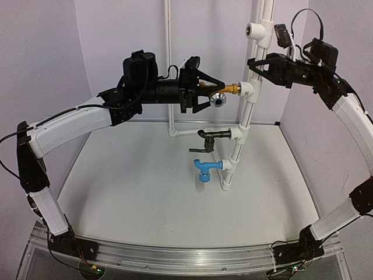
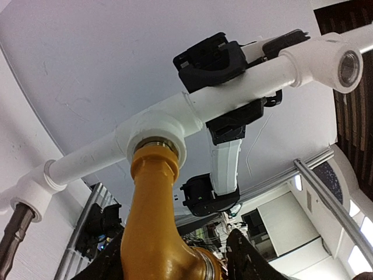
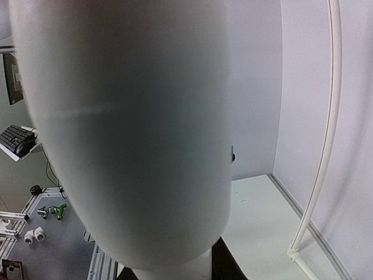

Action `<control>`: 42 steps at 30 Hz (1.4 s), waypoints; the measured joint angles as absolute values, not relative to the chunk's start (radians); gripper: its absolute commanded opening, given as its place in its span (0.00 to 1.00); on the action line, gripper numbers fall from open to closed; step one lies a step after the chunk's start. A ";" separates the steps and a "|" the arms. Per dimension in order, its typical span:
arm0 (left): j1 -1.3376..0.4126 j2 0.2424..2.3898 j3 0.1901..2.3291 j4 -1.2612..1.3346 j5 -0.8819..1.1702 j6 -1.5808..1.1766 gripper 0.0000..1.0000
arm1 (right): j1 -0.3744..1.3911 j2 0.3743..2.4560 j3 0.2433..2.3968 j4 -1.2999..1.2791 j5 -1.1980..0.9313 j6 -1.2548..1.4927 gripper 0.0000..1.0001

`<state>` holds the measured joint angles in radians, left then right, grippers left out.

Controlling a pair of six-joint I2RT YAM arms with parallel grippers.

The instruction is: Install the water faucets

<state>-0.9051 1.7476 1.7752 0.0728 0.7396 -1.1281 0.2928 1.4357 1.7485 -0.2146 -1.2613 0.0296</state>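
Top view
Pipe: a white pipe (image 1: 249, 111) stood upright at the back of the table (image 1: 145, 198), leaning slightly, with four tees along it.
Brass faucet: the brass faucet (image 1: 231, 88) was seated by its stem in the second tee (image 1: 245, 89) from the top, its silver tip pointing toward the camera.
Left hand: the left hand (image 1: 217, 94) was held level at the faucet, one finger above the spout and one below; whether they were pressed on it cannot be told.
Right hand: the right hand (image 1: 258, 64) was clamped on the pipe between the top two tees.
Black faucet: the black faucet (image 1: 208, 135) was fitted in the third tee, spout up.
Blue faucet: the blue faucet (image 1: 204, 170) was fitted in the lowest tee, spout up.

Left wrist view
Brass faucet: the brass faucet (image 2: 150, 227) was seen from below, its stem set into the tee (image 2: 152, 131).
Left hand: dark fingers (image 2: 247, 259) flanked the faucet; a gap was seen beside the right one, so the grip cannot be told.
Right hand: the right hand (image 2: 224, 93) was closed over and under the pipe (image 2: 262, 73).
Black faucet: its stem (image 2: 14, 233) was seen at the lower left, entering its own tee.

Right wrist view
Pipe: the pipe (image 3: 128, 116) filled most of the frame, close and blurred.
Table: a corner of the table (image 3: 256, 216) was seen behind it.
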 measured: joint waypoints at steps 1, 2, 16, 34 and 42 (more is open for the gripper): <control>-0.905 1.740 1.763 0.079 0.730 -1.102 0.51 | 0.293 1.436 1.748 -0.215 -1.261 0.030 0.00; -0.905 1.732 1.750 0.079 0.725 -1.074 0.50 | 0.293 1.436 1.748 -0.215 -1.261 0.030 0.00; -0.909 1.663 1.718 -0.087 0.575 -0.228 0.46 | 0.292 1.431 1.738 -0.202 -1.264 0.030 0.00; -0.911 1.694 1.794 -0.250 0.543 0.324 0.41 | 0.292 1.430 1.734 -0.197 -1.264 0.028 0.00; -0.912 1.696 1.767 -0.168 0.481 0.491 0.14 | 0.290 1.428 1.731 -0.195 -1.266 0.028 0.00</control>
